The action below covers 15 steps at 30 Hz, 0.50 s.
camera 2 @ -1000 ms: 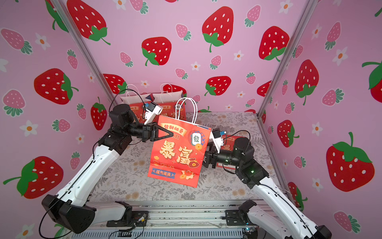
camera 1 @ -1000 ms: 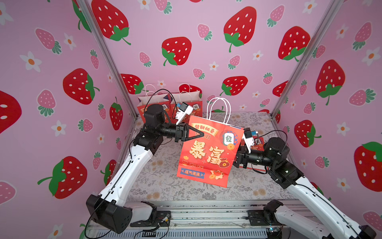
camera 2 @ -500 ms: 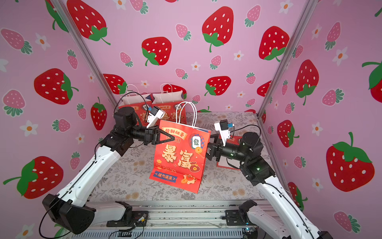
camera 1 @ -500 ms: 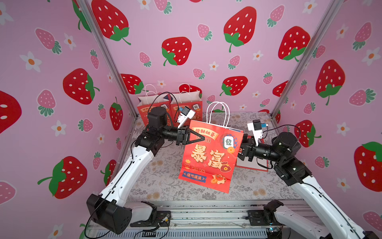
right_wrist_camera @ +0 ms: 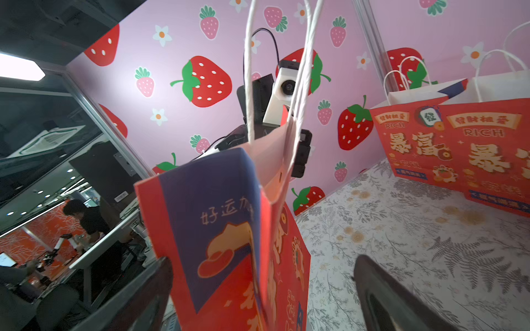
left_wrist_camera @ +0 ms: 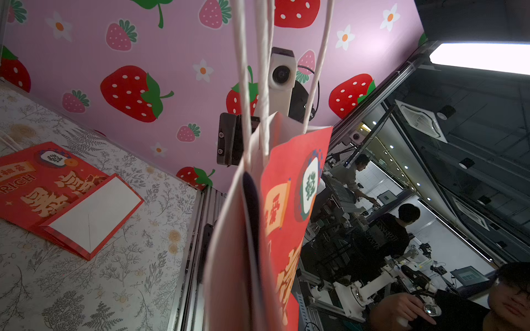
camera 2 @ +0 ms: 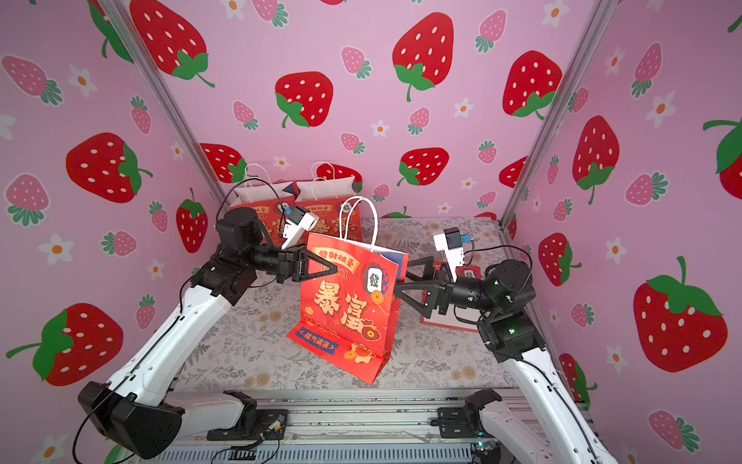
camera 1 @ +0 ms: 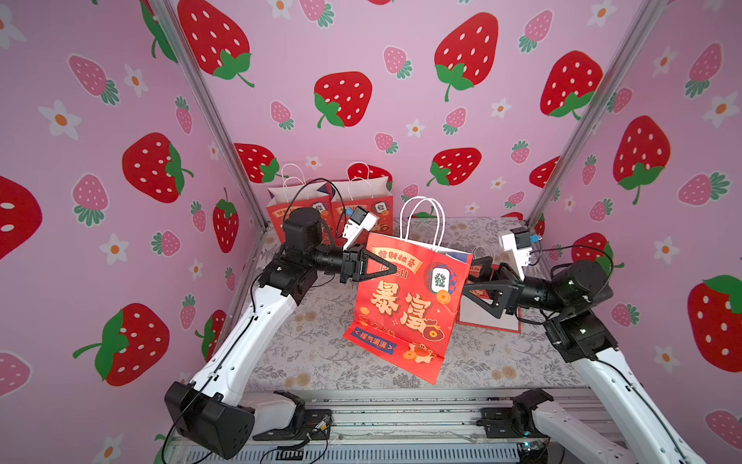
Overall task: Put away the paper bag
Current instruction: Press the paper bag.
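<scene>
In a top view, the left claw (camera 1: 391, 268) was clenched on the left side edge of the paper bag (camera 1: 405, 309), which hung from it. In a top view, the right claw (camera 2: 401, 276) stood released, straddling the bag's other side. From the left wrist, the bag (left_wrist_camera: 289, 200) hung just ahead of the claw. From the right wrist, it sat between wide-spread fingers (right_wrist_camera: 137, 298).

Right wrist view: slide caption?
Open right gripper faces the red paper bag edge-on; two matching bags stand beyond on the floral tabletop.
</scene>
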Available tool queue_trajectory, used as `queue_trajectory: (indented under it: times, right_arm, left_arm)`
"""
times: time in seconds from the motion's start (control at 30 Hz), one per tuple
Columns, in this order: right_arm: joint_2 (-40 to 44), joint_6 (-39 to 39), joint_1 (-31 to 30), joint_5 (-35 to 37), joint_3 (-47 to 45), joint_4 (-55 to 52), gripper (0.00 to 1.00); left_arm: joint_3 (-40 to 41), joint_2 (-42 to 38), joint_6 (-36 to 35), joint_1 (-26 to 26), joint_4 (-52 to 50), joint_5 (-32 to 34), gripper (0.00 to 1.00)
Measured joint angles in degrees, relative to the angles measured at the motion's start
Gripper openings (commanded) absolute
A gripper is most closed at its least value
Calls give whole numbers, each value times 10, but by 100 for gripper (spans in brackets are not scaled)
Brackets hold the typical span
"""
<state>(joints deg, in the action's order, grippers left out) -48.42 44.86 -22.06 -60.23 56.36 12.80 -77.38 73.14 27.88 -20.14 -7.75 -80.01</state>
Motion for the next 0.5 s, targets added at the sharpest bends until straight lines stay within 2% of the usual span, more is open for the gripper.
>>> queue_trajectory:
  times: [0.27,0.5]
  right_arm:
    - [0,41,-2,-42,0,41,100]
    - [-6,24,-31,-29,14,23,89]
  left_arm:
    - [0,-20,10,0,16,6,0]
    - [0,-26,24,-19,52,35,0]
